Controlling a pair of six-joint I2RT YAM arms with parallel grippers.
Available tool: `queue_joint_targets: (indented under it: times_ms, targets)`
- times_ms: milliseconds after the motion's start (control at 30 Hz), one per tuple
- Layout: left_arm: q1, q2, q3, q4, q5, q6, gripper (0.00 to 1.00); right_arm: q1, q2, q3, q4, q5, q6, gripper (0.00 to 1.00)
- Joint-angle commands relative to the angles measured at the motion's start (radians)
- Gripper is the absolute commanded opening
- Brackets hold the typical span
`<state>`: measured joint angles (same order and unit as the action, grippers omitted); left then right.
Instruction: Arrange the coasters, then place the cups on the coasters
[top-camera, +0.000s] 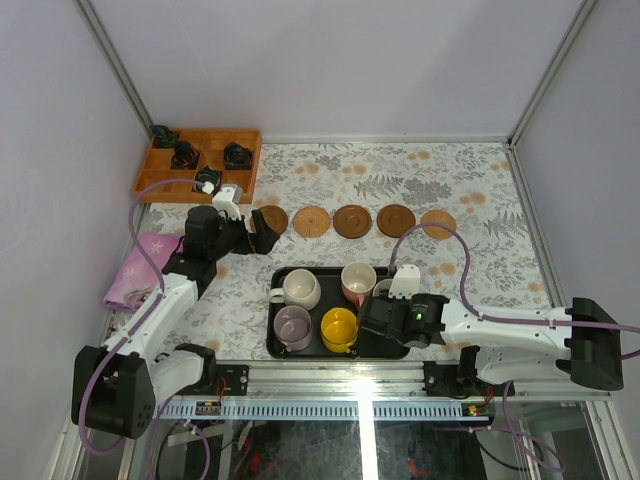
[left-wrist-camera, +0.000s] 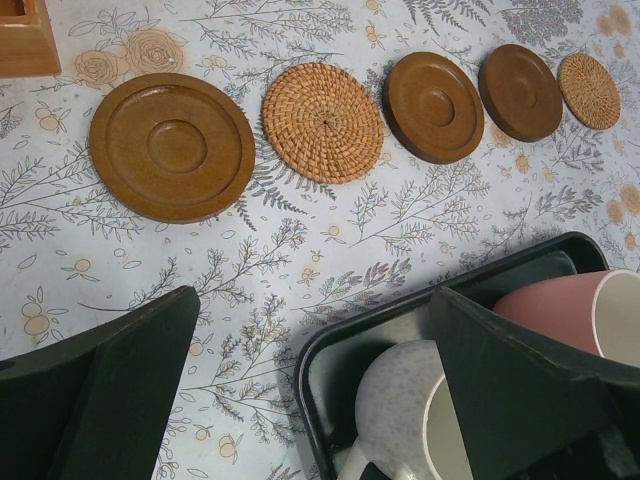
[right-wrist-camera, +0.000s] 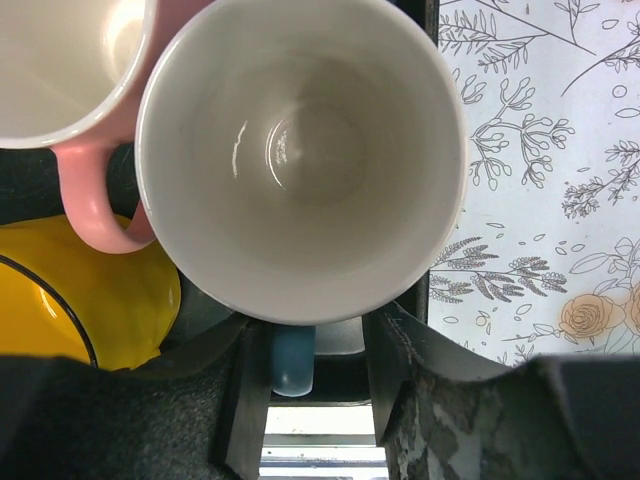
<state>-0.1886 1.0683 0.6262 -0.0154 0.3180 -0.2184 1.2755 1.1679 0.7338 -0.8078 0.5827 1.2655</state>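
Five round coasters lie in a row beyond the black tray (top-camera: 272, 318): brown wooden coasters (left-wrist-camera: 172, 146) (left-wrist-camera: 435, 106) (left-wrist-camera: 520, 91) and woven ones (left-wrist-camera: 323, 122) (left-wrist-camera: 589, 90). My left gripper (left-wrist-camera: 312, 300) hangs open near the leftmost coaster. On the tray stand the cream cup (top-camera: 300, 289), the pink cup (top-camera: 358, 282), the lilac cup (top-camera: 293, 327) and the yellow cup (top-camera: 339, 329). My right gripper (right-wrist-camera: 310, 390) straddles the blue handle (right-wrist-camera: 292, 358) of the white cup (right-wrist-camera: 300, 150); one finger touches it, the other stands off.
A wooden box (top-camera: 198, 165) holding black items sits at the back left. A pink cloth (top-camera: 135, 270) lies at the left edge beside my left arm. Grey walls close in the flowered table on three sides.
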Motion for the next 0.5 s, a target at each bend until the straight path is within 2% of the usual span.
queue_joint_targets:
  times_ms: [0,100,167,200,333,467]
  targets:
    - [0.006,-0.006,-0.007,0.039,0.01,0.021,1.0,0.007,0.005,-0.007,0.016,0.044,0.032,0.41]
    - [0.006,-0.007,-0.006,0.036,0.008,0.021,1.0,0.007,0.01,-0.012,0.018,0.04,0.034,0.27]
    - [0.006,-0.006,-0.006,0.035,0.007,0.022,1.0,0.007,0.015,-0.011,0.006,0.034,0.041,0.12]
    - [0.006,-0.006,-0.006,0.034,0.007,0.022,1.0,0.007,0.019,-0.006,-0.007,0.032,0.052,0.08]
    - [0.006,-0.003,-0.007,0.036,0.006,0.022,1.0,0.007,0.022,0.023,-0.067,0.044,0.073,0.01]
    - [0.006,-0.002,-0.006,0.037,0.003,0.023,1.0,0.007,-0.001,0.07,-0.137,0.109,0.101,0.0]
